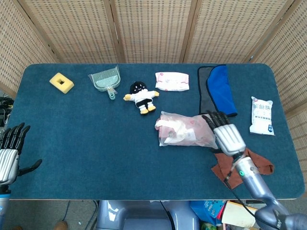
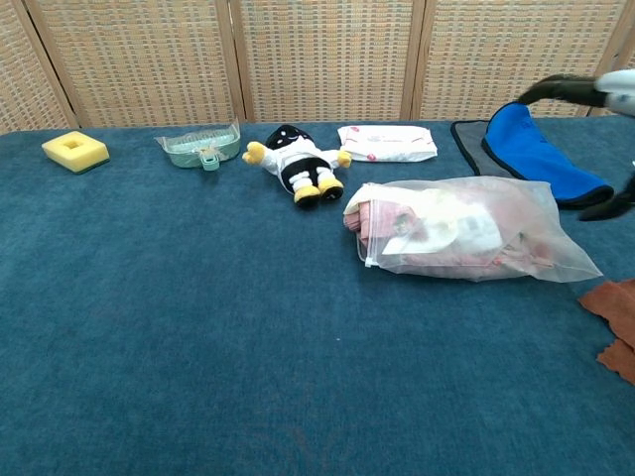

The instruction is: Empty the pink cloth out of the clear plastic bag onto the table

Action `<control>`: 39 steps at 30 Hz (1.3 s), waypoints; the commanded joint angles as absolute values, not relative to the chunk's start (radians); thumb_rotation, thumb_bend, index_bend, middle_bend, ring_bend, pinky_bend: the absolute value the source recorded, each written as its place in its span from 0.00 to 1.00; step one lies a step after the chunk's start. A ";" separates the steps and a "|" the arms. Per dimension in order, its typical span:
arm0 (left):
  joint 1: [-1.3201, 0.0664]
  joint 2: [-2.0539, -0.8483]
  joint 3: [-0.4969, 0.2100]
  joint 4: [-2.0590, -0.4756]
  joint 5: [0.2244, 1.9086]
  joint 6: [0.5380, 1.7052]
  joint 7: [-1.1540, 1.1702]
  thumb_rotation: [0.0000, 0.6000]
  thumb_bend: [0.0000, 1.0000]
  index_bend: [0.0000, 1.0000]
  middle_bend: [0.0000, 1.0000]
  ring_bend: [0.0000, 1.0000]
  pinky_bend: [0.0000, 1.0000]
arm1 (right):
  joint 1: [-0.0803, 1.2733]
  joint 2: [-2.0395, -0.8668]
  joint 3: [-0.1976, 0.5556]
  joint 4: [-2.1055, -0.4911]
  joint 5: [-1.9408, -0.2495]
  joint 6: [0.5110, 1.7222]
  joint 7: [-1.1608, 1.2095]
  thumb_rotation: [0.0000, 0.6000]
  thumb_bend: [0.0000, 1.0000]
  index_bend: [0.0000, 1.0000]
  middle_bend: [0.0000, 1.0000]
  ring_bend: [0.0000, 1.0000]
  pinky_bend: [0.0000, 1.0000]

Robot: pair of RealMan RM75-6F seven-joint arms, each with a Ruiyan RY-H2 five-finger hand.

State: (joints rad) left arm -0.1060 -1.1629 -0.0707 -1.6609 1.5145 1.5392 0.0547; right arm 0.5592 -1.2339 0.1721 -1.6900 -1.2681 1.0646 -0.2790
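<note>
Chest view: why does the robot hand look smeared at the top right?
Chest view: the right robot hand is motion-blurred and cut by the frame edge, while the clear plastic bag stays sharp. Head view: that robot hand looks slightly motion-blurred, under even light with soft shadows.
</note>
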 commanded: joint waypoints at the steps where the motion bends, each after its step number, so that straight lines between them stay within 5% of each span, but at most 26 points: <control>1: -0.113 -1.167 -0.075 -1.653 1.499 1.521 0.057 1.00 0.18 0.00 0.00 0.00 0.00 | 0.738 -1.366 0.266 -1.606 -1.052 0.892 -0.435 1.00 0.00 0.00 0.00 0.00 0.00; 13: -0.143 -1.174 -0.095 -1.634 1.424 1.443 0.062 1.00 0.18 0.00 0.00 0.00 0.00 | 0.967 -1.510 0.246 -1.444 -0.535 0.758 -0.698 1.00 0.00 0.00 0.00 0.00 0.00; 24: -0.161 -1.185 -0.106 -1.622 1.394 1.412 0.066 1.00 0.18 0.00 0.00 0.00 0.00 | 1.070 -1.598 0.191 -1.315 -0.343 0.728 -0.737 1.00 0.00 0.00 0.00 0.00 0.00; 26: -0.163 -1.187 -0.107 -1.619 1.391 1.409 0.068 1.00 0.18 0.00 0.00 0.00 0.00 | 1.077 -1.620 0.181 -1.280 -0.351 0.730 -0.735 1.00 0.00 0.00 0.05 0.02 0.01; 29: -0.166 -1.192 -0.107 -1.615 1.384 1.401 0.073 1.00 0.18 0.00 0.00 0.00 0.00 | 1.076 -1.644 0.168 -1.240 -0.389 0.735 -0.724 1.00 0.01 0.11 0.28 0.23 0.21; 31: -0.169 -1.195 -0.107 -1.612 1.380 1.397 0.076 1.00 0.18 0.00 0.00 0.00 0.00 | 1.071 -1.657 0.160 -1.216 -0.428 0.739 -0.710 1.00 0.18 0.34 0.47 0.42 0.43; 34: -0.172 -1.200 -0.109 -1.608 1.375 1.393 0.081 1.00 0.18 0.00 0.00 0.00 0.00 | 1.045 -1.666 0.172 -1.210 -0.532 0.763 -0.636 1.00 0.53 0.55 0.62 0.57 0.61; 37: -0.176 -1.206 -0.109 -1.605 1.372 1.388 0.085 1.00 0.18 0.00 0.00 0.00 0.00 | 0.997 -1.654 0.189 -1.235 -0.675 0.777 -0.505 1.00 0.73 0.61 0.66 0.60 0.66; 39: -0.178 -1.208 -0.110 -1.604 1.373 1.387 0.086 1.00 0.18 0.00 0.00 0.00 0.00 | 0.970 -1.631 0.193 -1.260 -0.769 0.771 -0.422 1.00 0.76 0.61 0.66 0.60 0.66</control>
State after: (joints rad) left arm -0.1780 -1.2080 -0.1093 -1.6044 1.3731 1.3875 0.0856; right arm 1.0246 -1.6519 0.1790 -1.2304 -0.6184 0.7613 -0.5615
